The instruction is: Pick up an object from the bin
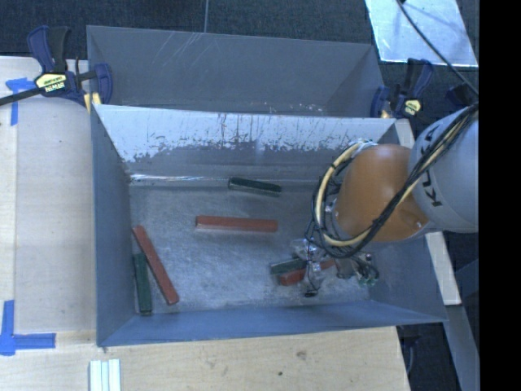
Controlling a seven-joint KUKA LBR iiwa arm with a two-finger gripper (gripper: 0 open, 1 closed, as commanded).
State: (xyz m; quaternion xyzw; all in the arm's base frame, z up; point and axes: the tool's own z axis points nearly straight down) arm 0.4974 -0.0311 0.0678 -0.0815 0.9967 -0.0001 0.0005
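End effector (313, 282) low at the front right of the grey metal bin (110, 218), over a short dark green stick (285, 265) and a short red stick (290, 278) lying side by side (apart or together: cannot tell). Bin floor scuffed pale, back wall streaked. A long red-brown stick (236, 225) lies mid-floor, well apart; dark floor (269, 2) beyond the far wall.

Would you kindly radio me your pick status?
Pincer low at front right of bin. Short red stick and green stick beside it. Nothing blocking.
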